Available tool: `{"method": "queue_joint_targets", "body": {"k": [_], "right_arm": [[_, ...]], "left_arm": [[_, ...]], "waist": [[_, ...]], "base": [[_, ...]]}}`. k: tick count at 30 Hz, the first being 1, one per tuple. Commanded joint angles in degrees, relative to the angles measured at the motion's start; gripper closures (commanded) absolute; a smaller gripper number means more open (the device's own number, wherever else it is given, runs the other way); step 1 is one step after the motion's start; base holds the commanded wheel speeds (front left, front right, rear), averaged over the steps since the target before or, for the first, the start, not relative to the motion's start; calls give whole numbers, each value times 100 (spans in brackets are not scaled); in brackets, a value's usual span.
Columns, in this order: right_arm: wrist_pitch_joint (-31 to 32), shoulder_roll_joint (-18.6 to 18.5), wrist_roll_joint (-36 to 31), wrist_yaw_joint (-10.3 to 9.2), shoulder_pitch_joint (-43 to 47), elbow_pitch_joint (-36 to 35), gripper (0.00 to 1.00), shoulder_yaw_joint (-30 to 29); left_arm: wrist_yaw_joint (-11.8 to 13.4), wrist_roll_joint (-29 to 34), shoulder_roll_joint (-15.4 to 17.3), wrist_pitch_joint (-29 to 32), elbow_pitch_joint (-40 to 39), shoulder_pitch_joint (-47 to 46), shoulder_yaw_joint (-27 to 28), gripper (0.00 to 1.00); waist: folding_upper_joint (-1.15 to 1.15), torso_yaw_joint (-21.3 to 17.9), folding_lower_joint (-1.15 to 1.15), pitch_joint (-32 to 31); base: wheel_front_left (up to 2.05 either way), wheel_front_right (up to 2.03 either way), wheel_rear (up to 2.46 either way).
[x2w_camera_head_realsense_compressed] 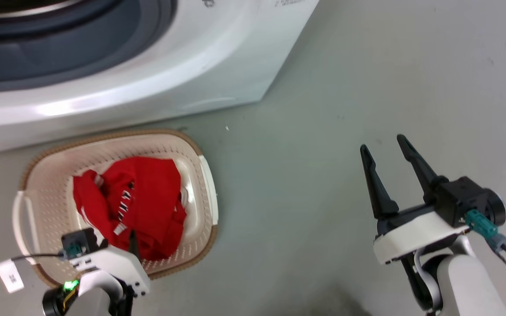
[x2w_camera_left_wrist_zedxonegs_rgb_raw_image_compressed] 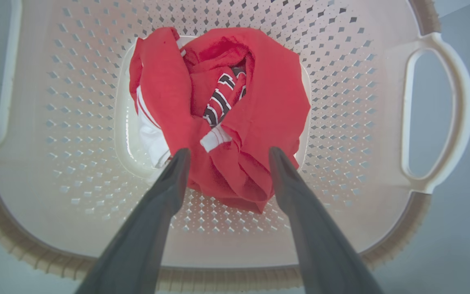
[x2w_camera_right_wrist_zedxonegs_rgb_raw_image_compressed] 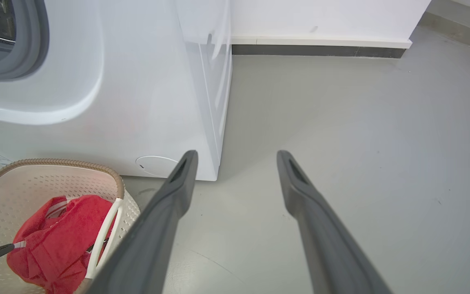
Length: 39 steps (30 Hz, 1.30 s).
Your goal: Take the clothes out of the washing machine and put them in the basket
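The red clothes (x2w_camera_head_realsense_compressed: 134, 197) (x2w_camera_left_wrist_zedxonegs_rgb_raw_image_compressed: 259, 102) (x2w_camera_right_wrist_zedxonegs_rgb_raw_image_compressed: 55, 241) lie bunched in the bottom of the cream basket (x2w_camera_head_realsense_compressed: 51, 184) (x2w_camera_left_wrist_zedxonegs_rgb_raw_image_compressed: 341, 81) (x2w_camera_right_wrist_zedxonegs_rgb_raw_image_compressed: 55, 162), which stands on the floor just in front of the white washing machine (x2w_camera_head_realsense_compressed: 191, 66) (x2w_camera_right_wrist_zedxonegs_rgb_raw_image_compressed: 137, 102). My left gripper (x2w_camera_left_wrist_zedxonegs_rgb_raw_image_compressed: 230, 152) hangs open above the near part of the clothes, gripping nothing. One of its dark fingers (x2w_camera_head_realsense_compressed: 132, 243) points down into the basket. My right gripper (x2w_camera_head_realsense_compressed: 382, 144) (x2w_camera_right_wrist_zedxonegs_rgb_raw_image_compressed: 238, 154) is open and empty over bare floor, well right of the basket.
The washer's grey-rimmed porthole (x2w_camera_head_realsense_compressed: 59, 39) (x2w_camera_right_wrist_zedxonegs_rgb_raw_image_compressed: 14, 41) sits above the basket. Grey floor (x2w_camera_head_realsense_compressed: 323, 131) spreads to the right of the machine. A white wall with a dark skirting (x2w_camera_right_wrist_zedxonegs_rgb_raw_image_compressed: 320, 50) runs behind. A white tag (x2w_camera_head_realsense_compressed: 9, 274) hangs on the left arm's cable.
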Motion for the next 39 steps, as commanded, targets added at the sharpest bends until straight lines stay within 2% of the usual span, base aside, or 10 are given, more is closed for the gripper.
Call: {"method": "queue_joint_targets", "body": {"k": [1, 9, 16, 24, 39], "right_arm": [[19, 8, -36, -6, 114, 32, 0, -21], [188, 8, -128, -5, 503, 32, 0, -205], [346, 8, -156, -6, 871, -61, 0, -326], [382, 9, -142, -5, 1126, -185, 0, -439], [478, 9, -240, -5, 1641, -342, 0, -683]], "left_arm": [[-17, -17, -19, -14, -16, 91, 38, 0], [-33, 88, -232, -14, -552, 712, 304, 0], [-17, 428, -402, -15, -1564, 1202, 554, 0], [13, 935, -557, -15, -2983, 1569, 605, 0], [-5, 1817, -517, -15, -5122, 2398, 155, 0]], "waist": [[0, 165, -1, -465], [0, 429, -1, -1557], [0, 593, -1, -2374], [0, 782, -1, -2918], [0, 1129, -1, -3568]], "base": [[0, 0, 0], [0, 0, 0], [0, 0, 0], [0, 0, 0], [0, 0, 0]]}}
